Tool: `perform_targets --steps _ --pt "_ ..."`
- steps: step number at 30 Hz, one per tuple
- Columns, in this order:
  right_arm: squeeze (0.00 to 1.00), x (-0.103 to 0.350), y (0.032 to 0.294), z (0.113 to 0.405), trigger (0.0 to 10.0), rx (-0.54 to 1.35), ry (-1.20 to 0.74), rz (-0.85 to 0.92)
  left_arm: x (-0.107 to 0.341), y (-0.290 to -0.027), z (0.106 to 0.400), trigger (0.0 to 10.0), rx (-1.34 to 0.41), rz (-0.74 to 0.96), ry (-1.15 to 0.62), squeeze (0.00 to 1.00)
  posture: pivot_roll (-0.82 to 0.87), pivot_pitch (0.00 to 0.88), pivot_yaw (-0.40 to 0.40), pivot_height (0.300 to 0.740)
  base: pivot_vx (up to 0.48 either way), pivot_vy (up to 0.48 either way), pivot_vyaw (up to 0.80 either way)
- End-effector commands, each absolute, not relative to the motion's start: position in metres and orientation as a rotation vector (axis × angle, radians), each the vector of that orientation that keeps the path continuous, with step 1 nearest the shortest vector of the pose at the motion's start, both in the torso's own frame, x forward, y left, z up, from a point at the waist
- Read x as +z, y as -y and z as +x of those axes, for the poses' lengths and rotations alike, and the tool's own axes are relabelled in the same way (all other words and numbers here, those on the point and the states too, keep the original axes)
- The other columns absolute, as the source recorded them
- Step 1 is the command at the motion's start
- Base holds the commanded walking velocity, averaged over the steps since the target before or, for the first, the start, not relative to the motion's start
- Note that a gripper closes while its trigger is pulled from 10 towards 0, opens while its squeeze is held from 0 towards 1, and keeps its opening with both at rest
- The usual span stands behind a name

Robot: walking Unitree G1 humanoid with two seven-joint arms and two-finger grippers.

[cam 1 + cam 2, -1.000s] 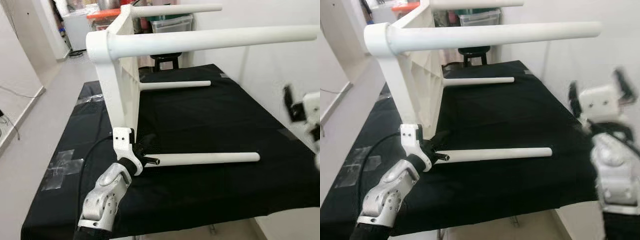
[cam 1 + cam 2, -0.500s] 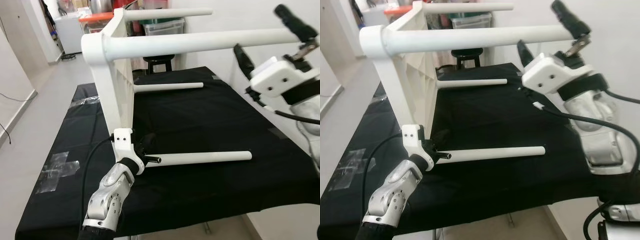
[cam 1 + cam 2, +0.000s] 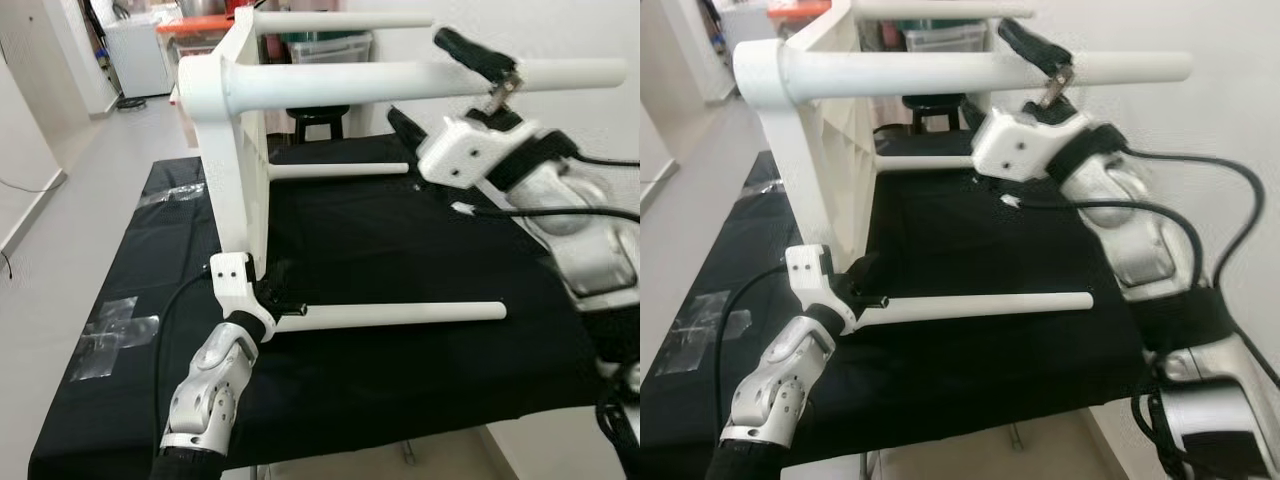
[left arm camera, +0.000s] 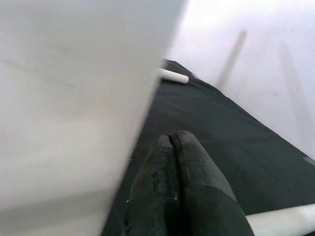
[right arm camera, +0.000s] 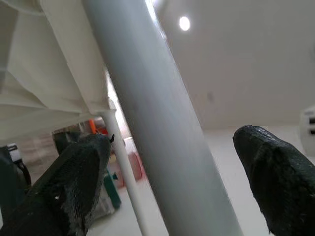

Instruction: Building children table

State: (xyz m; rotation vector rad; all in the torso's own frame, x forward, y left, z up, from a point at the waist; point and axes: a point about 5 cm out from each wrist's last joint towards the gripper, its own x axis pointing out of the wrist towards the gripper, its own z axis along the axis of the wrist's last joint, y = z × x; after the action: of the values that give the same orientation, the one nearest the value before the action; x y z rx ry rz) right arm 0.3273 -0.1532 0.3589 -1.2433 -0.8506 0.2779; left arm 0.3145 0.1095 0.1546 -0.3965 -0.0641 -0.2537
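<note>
**Right gripper straddling upper leg of tipped table; left gripper low at the tabletop edge**

The right gripper [image 3: 1025, 75] is standing wide open, one black finger [image 3: 470, 50] lying over the top of the upper near leg [image 3: 420, 80] and the other below it. The wrist view is showing the leg passing between the two fingertips with clear air on both sides, so nothing is being held yet. That leg is running level, its long axis pointing from the tabletop out toward the robot's right, and the gripper is sitting around it past mid-length. Closing straight across the axis looks like all the coming grasp requires.

The left gripper [image 3: 278, 300] is resting low, its fingers pressed together, just beside the root of the lower near leg [image 3: 400, 313]; I cannot tell whether it is pinching anything.

The white children's table [image 3: 235, 150] is lying on its side on the black-covered bench [image 3: 400, 230], tabletop upright, all four legs pointing the same way.
</note>
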Motion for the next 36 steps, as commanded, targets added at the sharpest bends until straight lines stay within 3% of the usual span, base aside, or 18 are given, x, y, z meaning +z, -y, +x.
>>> perform_targets --steps 1,5,6,7,8,9,10,29,36 --pt "0.0 0.357 0.149 0.33 10.0 0.305 0.836 -1.271 0.154 -0.112 0.316 10.0 -0.234 -0.399 0.067 0.0 -0.06 0.0 -0.01 0.74 0.0 0.0 0.0" --pt "0.0 0.359 0.148 0.336 10.0 0.308 0.811 -1.319 0.155 -0.112 0.317 10.0 -0.228 -0.403 0.072 0.0 -0.07 0.0 -0.013 0.74 0.0 0.0 0.0" --pt "0.0 0.361 0.148 0.338 7.3 0.309 0.804 -1.334 0.155 -0.111 0.317 10.0 -0.226 -0.404 0.073 0.0 -0.08 0.0 -0.015 0.74 0.0 0.0 0.0" --pt "0.0 0.361 0.148 0.338 7.3 0.309 0.804 -1.334 0.155 -0.111 0.317 10.0 -0.226 -0.404 0.073 0.0 -0.08 0.0 -0.015 0.74 0.0 0.0 0.0" --pt "0.0 0.362 0.148 0.339 2.9 0.31 0.8 -1.343 0.155 -0.11 0.317 10.0 -0.226 -0.404 0.073 0.0 -0.08 0.0 -0.017 0.74 0.0 0.0 0.0" --pt "0.0 0.362 0.148 0.339 2.9 0.31 0.8 -1.343 0.155 -0.11 0.317 10.0 -0.226 -0.404 0.073 0.0 -0.08 0.0 -0.017 0.74 0.0 0.0 0.0" --pt "0.0 0.368 0.149 0.343 0.0 0.308 0.798 -1.364 0.156 -0.109 0.319 10.0 -0.223 -0.408 0.077 0.0 -0.08 0.0 -0.023 0.74 0.0 0.0 0.0" --pt "0.0 0.383 0.141 0.348 0.0 0.33 0.84 -1.412 0.154 -0.116 0.334 10.0 -0.111 -0.344 0.081 0.0 -0.1 0.0 -0.03 0.74 0.0 0.0 0.0" --pt "0.0 0.386 0.142 0.347 0.0 0.329 0.844 -1.413 0.145 -0.133 0.342 10.0 0.041 -0.317 0.068 0.0 -0.12 0.0 -0.022 0.74 0.0 0.0 0.0"
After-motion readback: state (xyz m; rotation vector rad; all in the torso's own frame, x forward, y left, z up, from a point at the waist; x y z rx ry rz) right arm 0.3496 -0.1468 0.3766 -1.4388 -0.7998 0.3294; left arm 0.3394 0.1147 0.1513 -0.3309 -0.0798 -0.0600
